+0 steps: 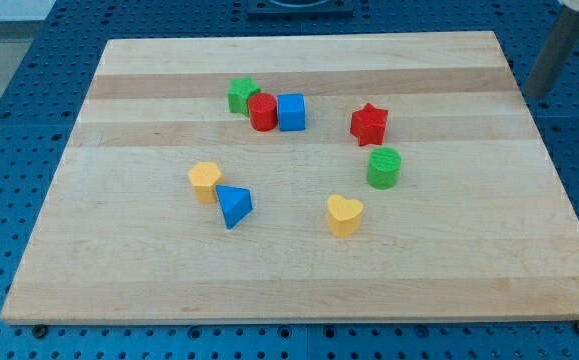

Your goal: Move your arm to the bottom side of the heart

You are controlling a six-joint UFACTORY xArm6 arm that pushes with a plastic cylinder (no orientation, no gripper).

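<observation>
A wooden board (299,270) is shown lying on a blue perforated table (9,60). At the view's top right, off the board's corner, a grey rod (557,50) is seen; its lower end, my tip (536,94), is well apart from every block. No hand is fitted, so no spread or pinch can be told. A green star block (241,94), red cylinder (262,112) and blue cube (291,112) are packed together near the top. A red star block (368,123) is placed above a green cylinder (383,167). The yellow heart (344,214) is found below the green cylinder, right of centre. A yellow block (205,181) is touched by a blue triangular block (234,205).
</observation>
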